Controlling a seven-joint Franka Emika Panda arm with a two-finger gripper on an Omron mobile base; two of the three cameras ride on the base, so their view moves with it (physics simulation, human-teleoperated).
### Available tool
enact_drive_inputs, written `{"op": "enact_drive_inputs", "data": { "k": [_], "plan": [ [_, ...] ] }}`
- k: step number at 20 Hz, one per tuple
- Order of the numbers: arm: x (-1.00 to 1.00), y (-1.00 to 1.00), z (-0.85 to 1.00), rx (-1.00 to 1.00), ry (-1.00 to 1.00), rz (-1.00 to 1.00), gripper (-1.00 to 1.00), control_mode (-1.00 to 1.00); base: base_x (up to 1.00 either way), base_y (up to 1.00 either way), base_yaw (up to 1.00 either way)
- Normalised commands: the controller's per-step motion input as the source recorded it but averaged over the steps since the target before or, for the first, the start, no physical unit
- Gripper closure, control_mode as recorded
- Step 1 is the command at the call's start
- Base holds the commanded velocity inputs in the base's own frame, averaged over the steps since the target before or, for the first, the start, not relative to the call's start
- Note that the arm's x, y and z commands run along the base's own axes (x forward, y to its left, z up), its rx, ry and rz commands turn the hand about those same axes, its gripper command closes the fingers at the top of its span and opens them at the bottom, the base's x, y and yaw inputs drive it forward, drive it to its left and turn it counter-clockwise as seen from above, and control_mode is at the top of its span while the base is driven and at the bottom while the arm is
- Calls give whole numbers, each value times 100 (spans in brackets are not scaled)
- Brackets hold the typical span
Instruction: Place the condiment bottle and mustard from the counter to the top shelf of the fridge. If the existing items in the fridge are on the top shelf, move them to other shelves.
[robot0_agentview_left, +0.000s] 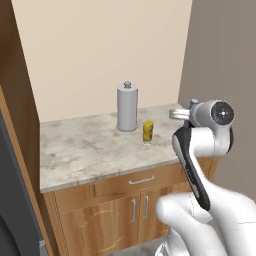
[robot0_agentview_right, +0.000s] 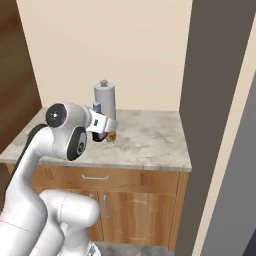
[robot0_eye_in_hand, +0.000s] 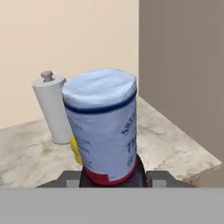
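Observation:
My gripper (robot0_eye_in_hand: 109, 178) is shut on the condiment bottle (robot0_eye_in_hand: 103, 127), a dark bottle with a blue-white top that has a blue band, blue lettering and a red lower edge, held upright above the counter (robot0_agentview_left: 85, 150). A bit of the bottle's blue-white top (robot0_agentview_left: 194, 103) shows behind the wrist, and again beside the hand (robot0_agentview_right: 97, 106). The mustard (robot0_agentview_left: 148, 131), a small yellow bottle, stands on the counter in front of the paper towel roll. In the hand view a yellow sliver of the mustard (robot0_eye_in_hand: 75, 148) peeks out behind the held bottle; the arm partly covers the mustard (robot0_agentview_right: 112, 136) in the right base view.
A grey-white paper towel roll (robot0_agentview_left: 127, 107) stands upright near the back wall. A tall dark grey panel (robot0_agentview_right: 210, 100) rises at the counter's right end. Below the marble top are a drawer (robot0_agentview_left: 141, 180) and wooden cabinet doors.

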Motion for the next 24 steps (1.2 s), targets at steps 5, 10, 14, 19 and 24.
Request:
{"op": "enact_drive_inputs", "data": {
  "k": [5, 10, 14, 19, 24],
  "plan": [
    [-100, 3, 96, 0, -21, 11, 100, -100, 0, 0, 0],
    [-87, 0, 54, 0, -9, 8, 100, -100, 0, 0, 0],
    [-54, 0, 1, 0, 0, 1, 100, -100, 0, 0, 0],
    [-52, 0, 0, 0, 0, 1, 100, 100, -40, 0, 2],
    [0, 0, 0, 0, 0, 0, 100, 100, -100, -1, 12]
  ]
}}
